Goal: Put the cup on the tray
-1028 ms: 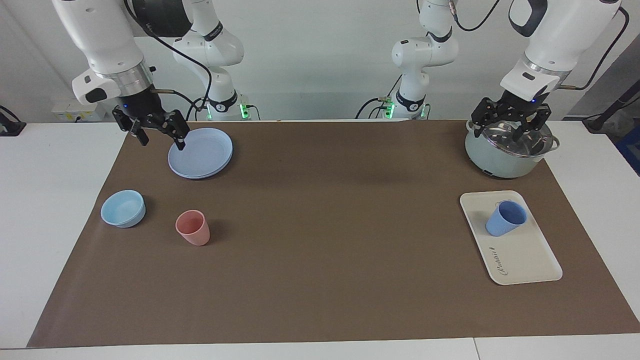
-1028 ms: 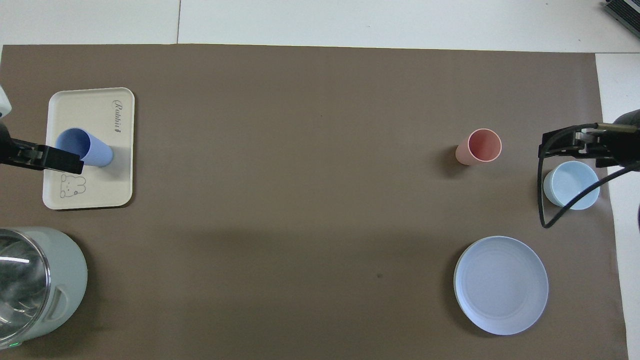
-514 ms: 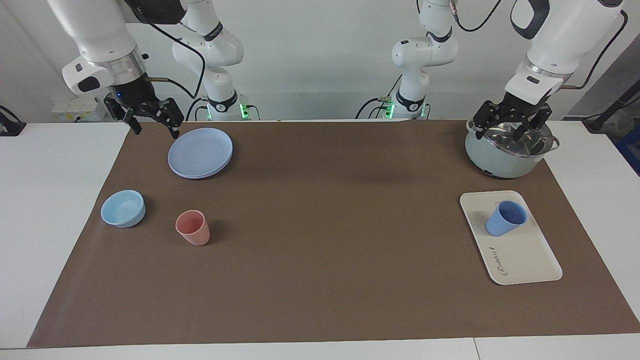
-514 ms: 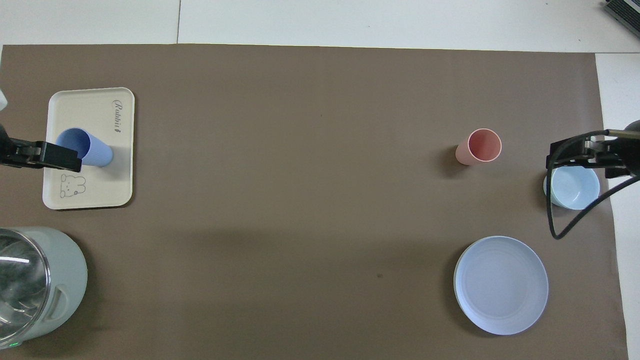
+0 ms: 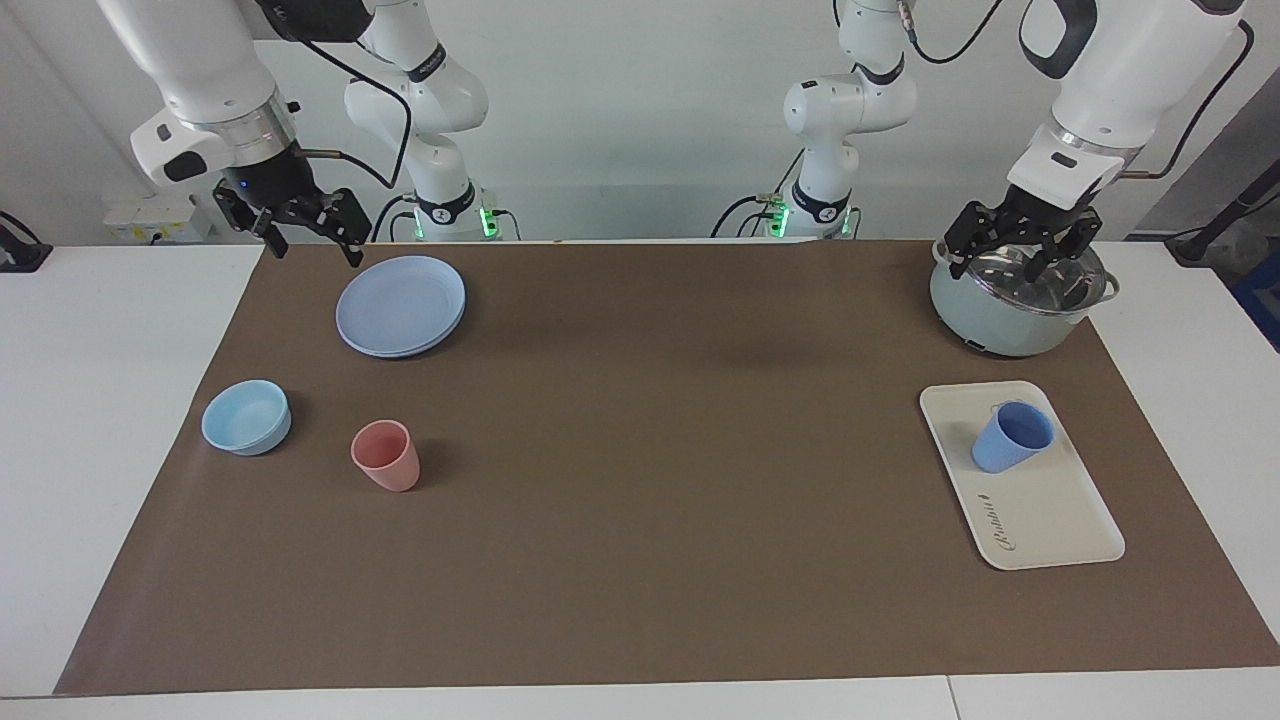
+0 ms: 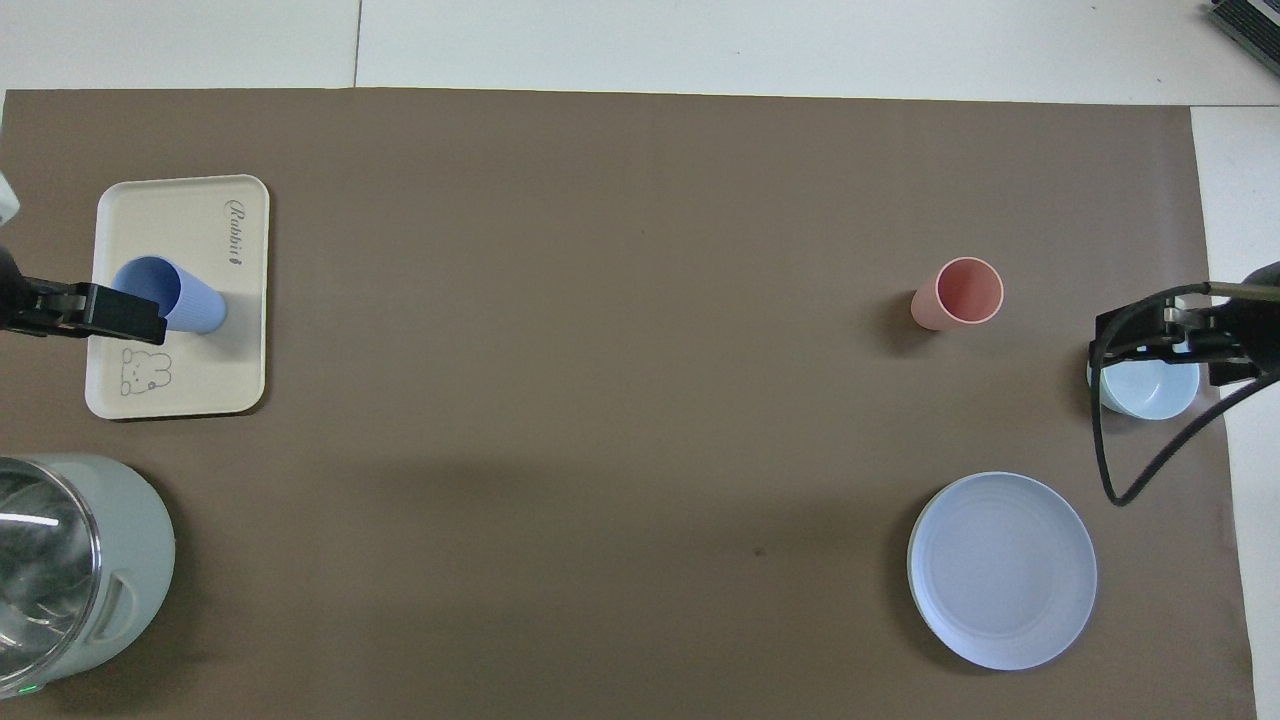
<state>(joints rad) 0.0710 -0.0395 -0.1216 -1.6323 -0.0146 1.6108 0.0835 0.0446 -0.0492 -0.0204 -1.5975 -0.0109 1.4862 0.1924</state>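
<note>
The medium-blue cup [image 5: 1010, 437] stands upright on the cream-white tray [image 5: 1050, 515] at the left arm's end of the table. In the overhead view the cup [image 6: 175, 298] is between the tray's [image 6: 190, 225] cursive lettering and its bear drawing. My left gripper [image 5: 1008, 268] is open and empty, up in the air over the cup. One of its fingers [image 6: 120, 314] crosses the cup's rim in the overhead view. My right gripper [image 5: 312, 252] is open and empty, raised beside the blue plates at the right arm's end.
A pale-green pot with a glass lid [image 5: 1010, 315] stands nearer to the robots than the tray. At the right arm's end are stacked blue plates [image 5: 400, 305], a light-blue bowl [image 5: 246, 417] and a salmon-pink tumbler [image 5: 385, 455].
My right gripper has drawn back a little. My left gripper has stayed still over the cup. The cup and tray have not moved.
</note>
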